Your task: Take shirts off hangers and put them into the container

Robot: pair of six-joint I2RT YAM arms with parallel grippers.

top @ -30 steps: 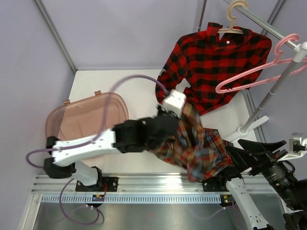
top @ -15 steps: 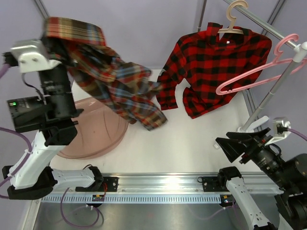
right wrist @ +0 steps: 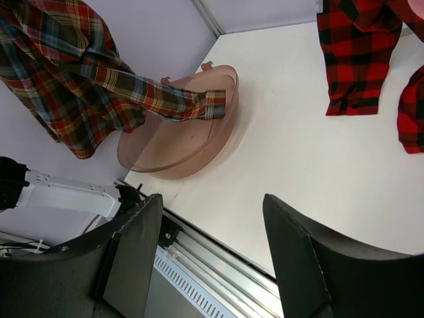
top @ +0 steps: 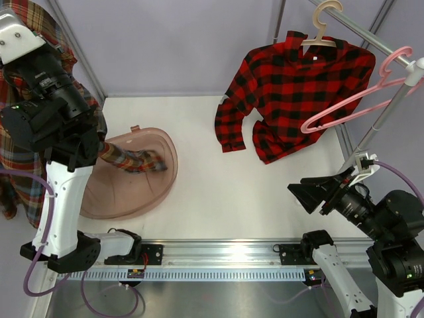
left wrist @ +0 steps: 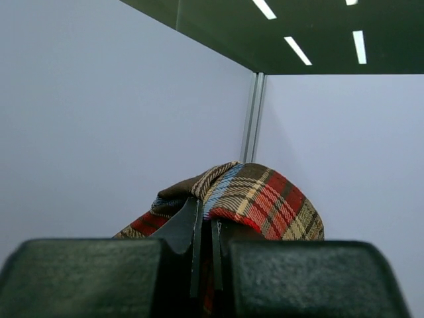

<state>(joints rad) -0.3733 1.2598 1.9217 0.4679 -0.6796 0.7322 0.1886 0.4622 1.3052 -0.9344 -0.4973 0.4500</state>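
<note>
- White counter (top: 232, 189) bears the pinkish container (top: 132, 199); one sleeve of the multicolour shirt (right wrist: 73, 73) reaches over it.
- Left jaws, raised high, are clamped on that shirt.
- Right jaws stand apart.
- Red-black shirt (top: 298, 79) hangs on the beige hanger (top: 322, 23), with the pink hanger (top: 344, 104) beside it.

The multicolour plaid shirt (right wrist: 79, 73) and the red-and-black shirt (top: 298, 86) are soft woven cloth, matt and hanging in folds. The container (top: 136, 195) is smooth, translucent pinkish-brown plastic with a slight gloss. The pink hanger (top: 358, 98) looks like smooth plastic. The beige hanger (top: 320, 41) is smooth too, its material unclear. The rack pole (top: 371, 132) is grey metal. The worktop (top: 232, 185) is matt white. The right gripper (right wrist: 212, 199) has matt black fingers (right wrist: 132, 258).
</note>
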